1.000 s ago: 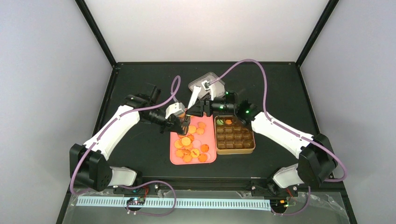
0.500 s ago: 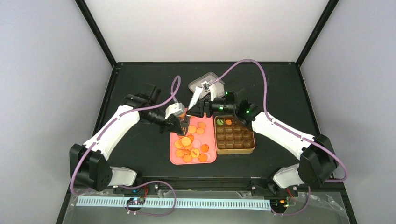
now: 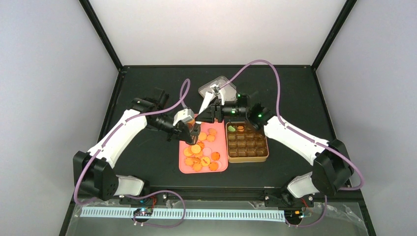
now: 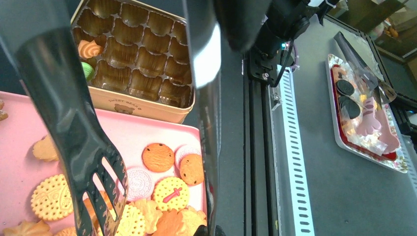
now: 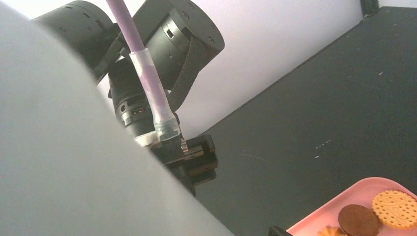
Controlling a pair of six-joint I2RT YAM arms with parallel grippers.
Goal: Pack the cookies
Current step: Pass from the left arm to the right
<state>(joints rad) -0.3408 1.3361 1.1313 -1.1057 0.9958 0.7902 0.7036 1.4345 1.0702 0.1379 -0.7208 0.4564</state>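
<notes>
Both claws over the pink tray [image 3: 182, 167] of cookies [image 3: 199, 150] on the tabletop [image 3: 157, 164].
My left claw [image 3: 189, 129] is clamped on a black slotted tool [image 4: 74, 132] hanging above the cookies. My right claw [image 3: 206, 116] grips pale metal tongs [image 3: 209, 100] that slant up and away. Just right of the tray, a gold tin [image 3: 248, 159] holds two cookies in its far-left cells.
</notes>
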